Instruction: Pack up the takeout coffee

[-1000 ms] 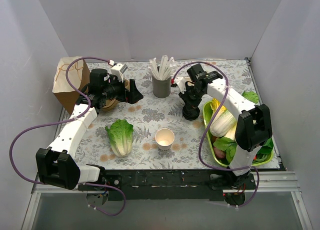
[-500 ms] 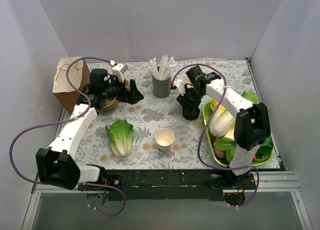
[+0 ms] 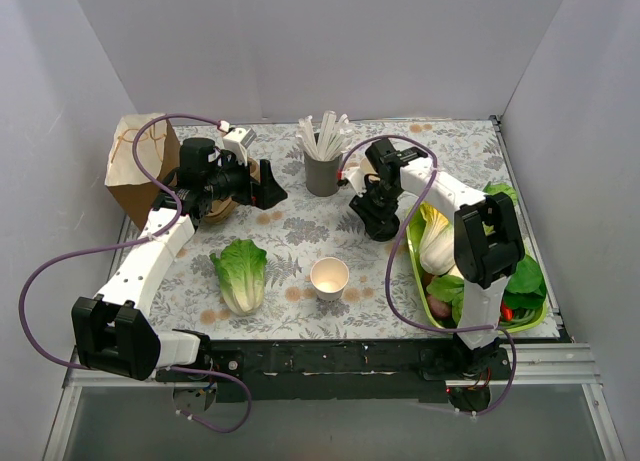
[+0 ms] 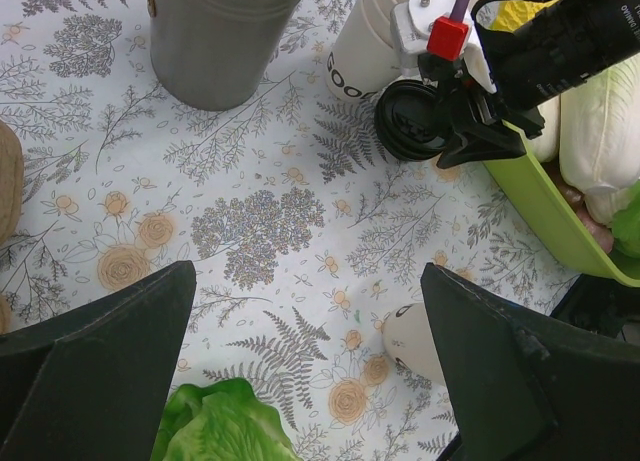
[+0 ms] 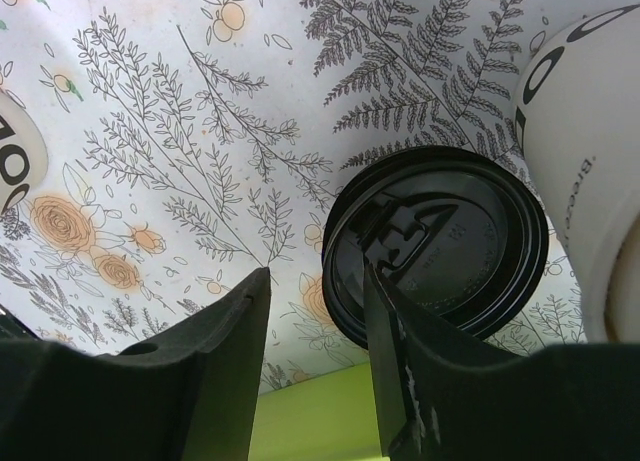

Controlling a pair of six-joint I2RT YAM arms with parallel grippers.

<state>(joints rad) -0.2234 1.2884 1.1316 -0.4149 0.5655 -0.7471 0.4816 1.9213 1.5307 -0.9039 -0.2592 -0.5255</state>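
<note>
Right jaws just popped open astride the black lid's (image 5: 440, 246) rim, probably not pinching yet; left jaws gape empty, cup (image 3: 330, 277) still unpacked.

bright, even, diffuse light from above fills the overhead view. the pale walls look faintly lilac and the tabletop (image 3: 300, 231) shows no hot glare. shadows are soft and short, pooled close under the arms and beside the grey cup (image 3: 322, 174). that view is sharp to its edges.

in the left wrist view the printed tabletop is crisp, while the fingers (image 4: 90, 371) of the left tool (image 4: 307, 281) are dark, featureless wedges with blurred edges.

the right wrist view is very close. the black lid of the takeout coffee (image 5: 440, 246) carries a dull sheen. the fingers (image 5: 130, 381) of the right tool (image 5: 315, 281) sit in shadow, out of focus. the cream cup (image 5: 590, 141) at the right edge is bright.
</note>
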